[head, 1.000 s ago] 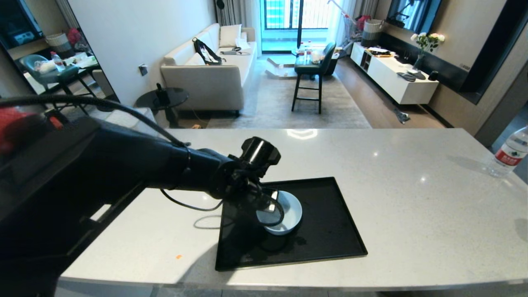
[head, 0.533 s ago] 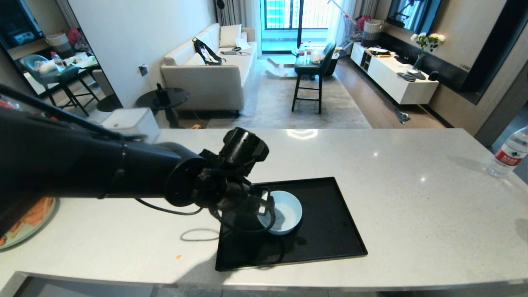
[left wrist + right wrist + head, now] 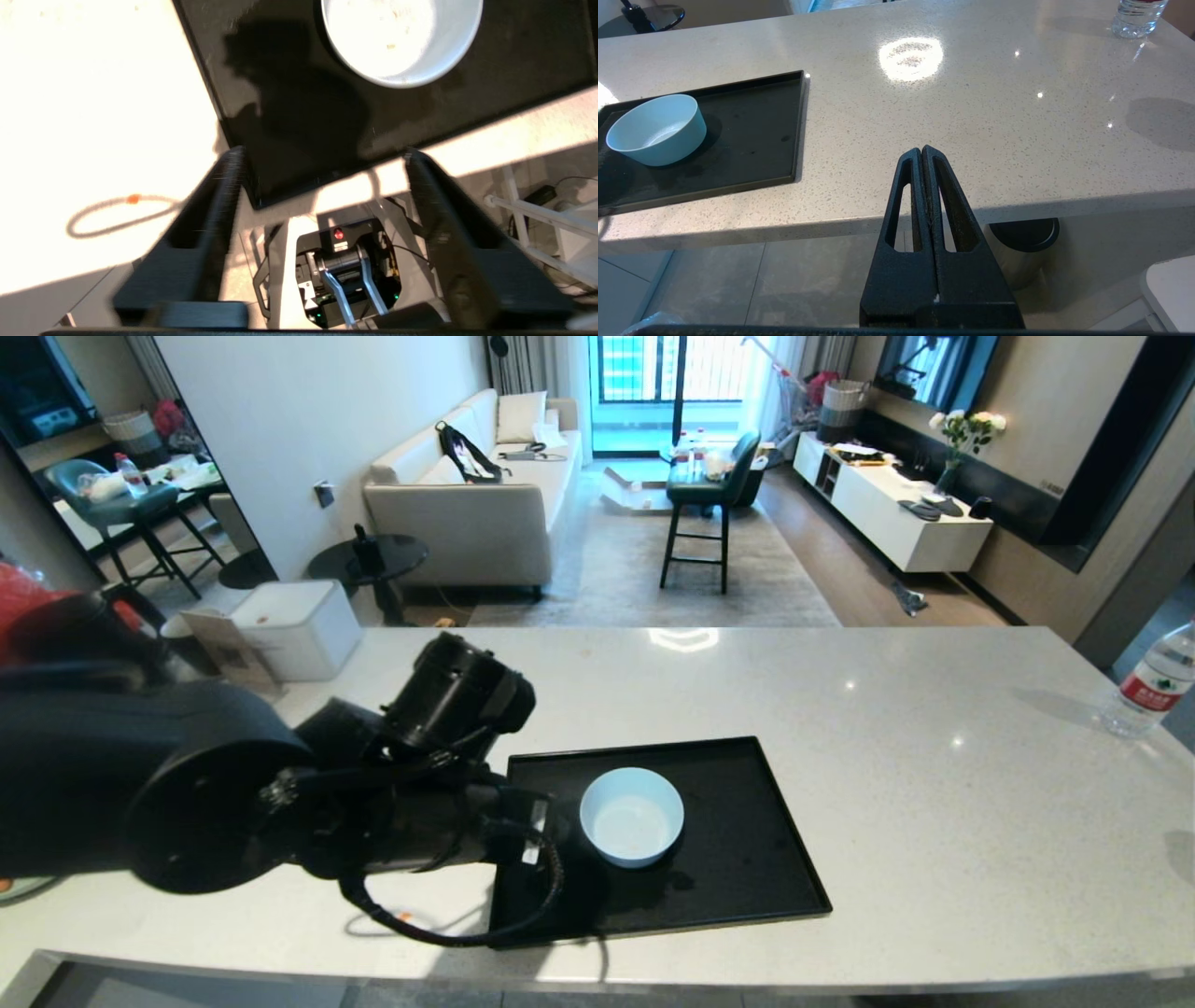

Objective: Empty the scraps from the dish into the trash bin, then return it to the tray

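The dish (image 3: 631, 816) sits upright on the tray (image 3: 747, 887), toward its left half, and it looks emptied: only a few pale specks cling to the inside, with no carrot slices or yellow stick to be seen. The left claw (image 3: 322, 186) hangs just off the tray's near left corner with its jaws spread wide and nothing between them, clear of the dish. The right claw (image 3: 923, 161) is parked up above the worktop's near edge, its fingers pressed together on nothing. To my eye the job is all but finished. The risk now lies with the left arm's bulk and its loose cable (image 3: 448, 924) (which droops right over the tray's front left edge): if the arm swings off carelessly, the cable or a finger could snag the rim and drag the tray, dish and all, toward the worktop's edge. One small orange bit (image 3: 133, 199) lies on the worktop left of the tray, a likely stray scrap. The trash bin stands under the worktop's overhang.
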Robot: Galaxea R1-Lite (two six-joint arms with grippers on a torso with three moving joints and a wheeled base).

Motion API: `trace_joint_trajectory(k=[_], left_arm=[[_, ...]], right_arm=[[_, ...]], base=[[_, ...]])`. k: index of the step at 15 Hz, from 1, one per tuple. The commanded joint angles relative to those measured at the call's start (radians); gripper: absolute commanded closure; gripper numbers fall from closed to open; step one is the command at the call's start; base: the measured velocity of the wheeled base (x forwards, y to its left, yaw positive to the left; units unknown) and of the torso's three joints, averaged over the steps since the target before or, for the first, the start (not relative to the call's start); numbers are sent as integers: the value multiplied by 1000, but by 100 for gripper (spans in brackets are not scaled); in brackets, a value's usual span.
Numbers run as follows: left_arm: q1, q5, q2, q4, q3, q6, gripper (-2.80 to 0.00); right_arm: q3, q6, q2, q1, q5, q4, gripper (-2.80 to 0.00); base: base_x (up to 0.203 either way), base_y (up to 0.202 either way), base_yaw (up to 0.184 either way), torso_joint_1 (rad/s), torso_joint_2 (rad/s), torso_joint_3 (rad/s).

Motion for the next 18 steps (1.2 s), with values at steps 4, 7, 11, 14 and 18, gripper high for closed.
trace_joint_trajectory(k=[4,7,11,14,18], left_arm=[[-26,-2,-188,-6,138,-24,0],[-23,-2,-298,-74,273,-27,0],[25,-2,-583,-135,466,-28,0],[97,-1,-865,-142,610,-24,0],[242,-1,-1214,-146,813,40,0]], right_arm=[[0,0,0,0,0,-1,0],[-1,0,0,0,0,-1,0],[0,0,0,0,0,-1,0],[0,0,0,0,0,-1,0],[0,0,0,0,0,-1,0]], base=[[0,0,0,0,0,0],[0,0,0,0,0,0],[0,0,0,0,0,0],[0,0,0,0,0,0],[0,0,0,0,0,0]])
